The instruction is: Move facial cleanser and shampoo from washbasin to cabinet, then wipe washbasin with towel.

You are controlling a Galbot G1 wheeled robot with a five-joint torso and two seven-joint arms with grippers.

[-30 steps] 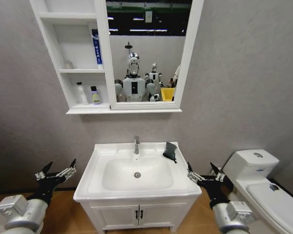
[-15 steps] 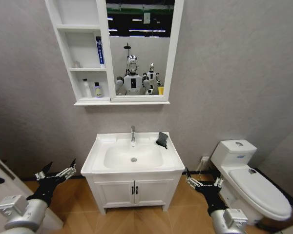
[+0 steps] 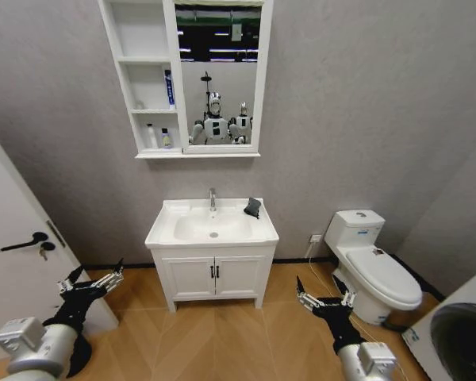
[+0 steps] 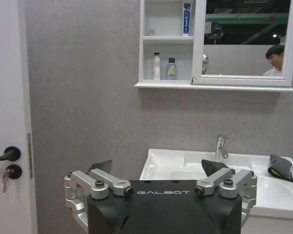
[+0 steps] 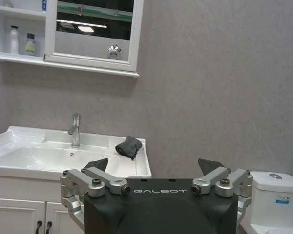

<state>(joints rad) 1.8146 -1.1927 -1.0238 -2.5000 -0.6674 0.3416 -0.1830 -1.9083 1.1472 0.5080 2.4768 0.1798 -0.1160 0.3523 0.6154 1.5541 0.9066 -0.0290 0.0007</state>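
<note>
Towel (image 3: 253, 208) lies crumpled on washbasin (image 3: 165, 235) rim.

We can't read the labels on the facial cleanser (image 3: 151, 136) and shampoo (image 3: 166, 139) (too small on the cabinet (image 3: 145, 83) shelf). The toilet (image 5: 276, 194) is cut off at the right wrist view's edge.

I see the washbasin (image 3: 212, 230) at twelve o'clock, the towel (image 3: 252, 208) on its rim at one, the cabinet (image 3: 147, 79) above holding facial cleanser (image 3: 151, 136) beside shampoo (image 3: 166, 138).
</note>
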